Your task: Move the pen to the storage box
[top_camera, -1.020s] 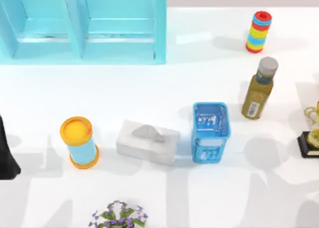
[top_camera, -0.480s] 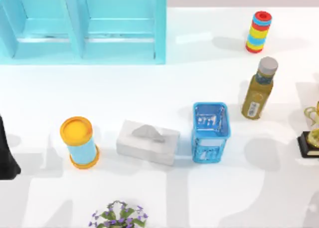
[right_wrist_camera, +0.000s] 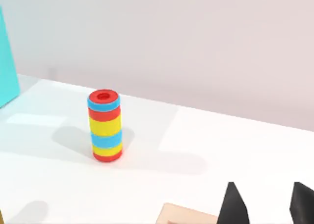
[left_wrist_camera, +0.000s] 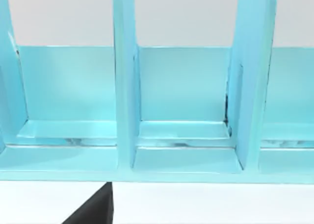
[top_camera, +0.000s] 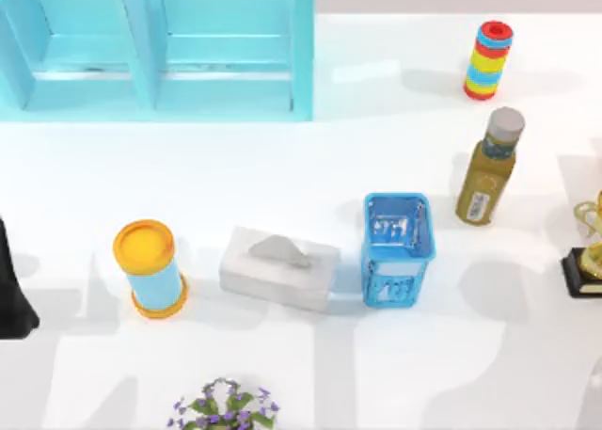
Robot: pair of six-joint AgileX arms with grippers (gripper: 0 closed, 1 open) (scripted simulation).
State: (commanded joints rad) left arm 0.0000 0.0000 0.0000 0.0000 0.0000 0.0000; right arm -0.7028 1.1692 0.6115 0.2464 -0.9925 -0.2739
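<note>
The storage box [top_camera: 419, 251] is a blue open-topped basket standing right of the table's middle in the top view. Pale glints show inside it, and I cannot tell what they are. The pen is hidden. In the right wrist view my right gripper [right_wrist_camera: 267, 209] is open, with two dark fingertips [right_wrist_camera: 234, 204] apart and nothing between them. It is raised over the table's back right, facing a striped cylinder [right_wrist_camera: 104, 126]. My left arm [top_camera: 11, 289] sits parked at the table's left edge.
A turquoise shelf unit [top_camera: 160, 49] [left_wrist_camera: 186, 101] fills the back left. An orange-lidded blue can [top_camera: 149, 268], a white tissue box [top_camera: 278, 267], an olive bottle [top_camera: 487, 171], a gold trophy [top_camera: 588, 251], a flower pot [top_camera: 224, 409] and the striped cylinder [top_camera: 488, 60] stand around the box.
None of the table's things has moved. The soft arm shadows on the table's front and right have shifted slightly.
</note>
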